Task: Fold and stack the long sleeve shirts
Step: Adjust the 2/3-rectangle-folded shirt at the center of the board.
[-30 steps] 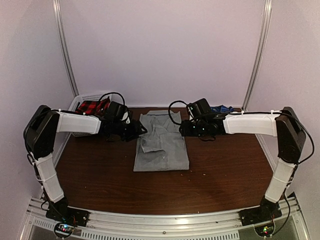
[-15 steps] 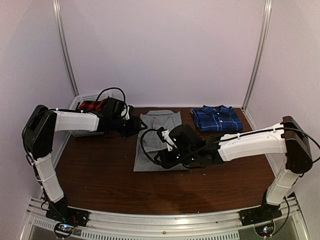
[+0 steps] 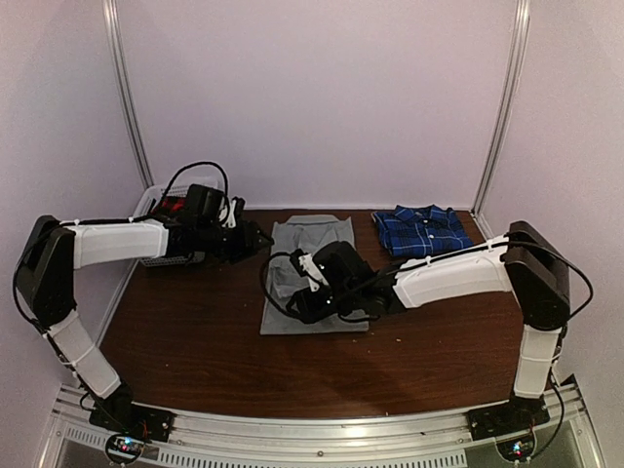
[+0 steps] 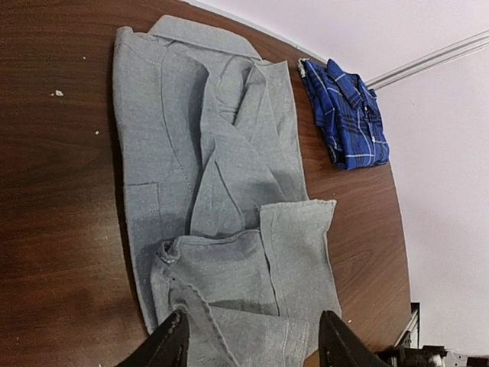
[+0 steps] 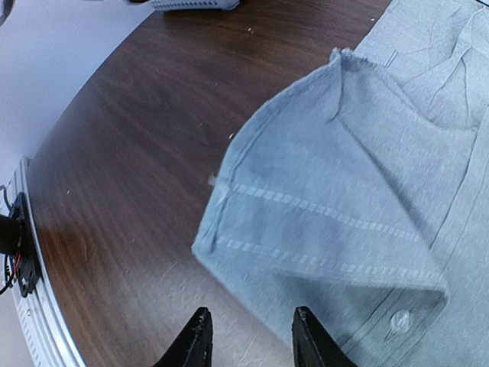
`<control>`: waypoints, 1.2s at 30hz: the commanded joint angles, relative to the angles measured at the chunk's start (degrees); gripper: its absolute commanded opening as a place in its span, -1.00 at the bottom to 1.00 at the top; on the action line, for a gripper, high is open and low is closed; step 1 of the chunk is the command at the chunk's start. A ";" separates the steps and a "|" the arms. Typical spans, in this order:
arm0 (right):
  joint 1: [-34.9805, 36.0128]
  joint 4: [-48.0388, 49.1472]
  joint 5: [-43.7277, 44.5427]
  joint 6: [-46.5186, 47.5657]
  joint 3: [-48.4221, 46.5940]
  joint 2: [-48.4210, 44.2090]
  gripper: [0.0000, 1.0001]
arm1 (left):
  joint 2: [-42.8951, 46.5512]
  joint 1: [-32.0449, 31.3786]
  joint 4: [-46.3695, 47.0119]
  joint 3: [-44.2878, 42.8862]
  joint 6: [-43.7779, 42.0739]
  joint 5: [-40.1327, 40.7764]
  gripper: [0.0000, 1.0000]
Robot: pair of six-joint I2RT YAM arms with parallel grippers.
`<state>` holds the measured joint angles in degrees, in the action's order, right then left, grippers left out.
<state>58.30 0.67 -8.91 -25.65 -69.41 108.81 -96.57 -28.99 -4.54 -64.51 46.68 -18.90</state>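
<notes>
Shirts first: grey shirt [image 3: 314,244] lies flat at mid-frame of the top view on the brown table [image 3: 195,341], collar toward the back wall. It's part-folded, sleeves brought in over the body. Blue plaid shirt [image 3: 421,232] sits folded at upper right of that view, near the table's back edge. It's apart from the grey one, not stacked.

Your left gripper [image 3: 255,237] is just beside the upper-left corner of the grey shirt in the top view, by the collar. In the L wrist view its fingers [image 4: 172,345] stand apart at the bottom edge of the frame. Grey fabric shows past them but nothing is pinched, so it's released. The tips are clear above the cloth.

Your right gripper [image 3: 294,297] reaches across to the lower-left part of the grey shirt, w/ the wrist over the shirt's right side in the top view. In the R wrist view its fingers [image 5: 195,342] are spread at bottom centre, bare wood and a bit of grey edge between them. A folded corner of cloth sits just ahead, up and to the right in the frame, w/ a button on a stitched band at lower right. Not clenched on anything.

White basket [image 3: 156,207] is at upper left of the top view, behind the left arm, w/ red-black checked cloth [image 3: 174,205] in it.
</notes>
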 commanded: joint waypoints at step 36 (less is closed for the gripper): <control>-18.66 -5.65 -2.01 -0.98 -9.87 6.12 -0.49 | -8.81 -9.06 14.75 1.07 3.45 -4.85 -0.08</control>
<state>42.78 -9.41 -4.97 -25.82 -82.50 114.78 -100.09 -37.47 6.83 -57.39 50.00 -23.11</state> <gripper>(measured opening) 0.264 0.471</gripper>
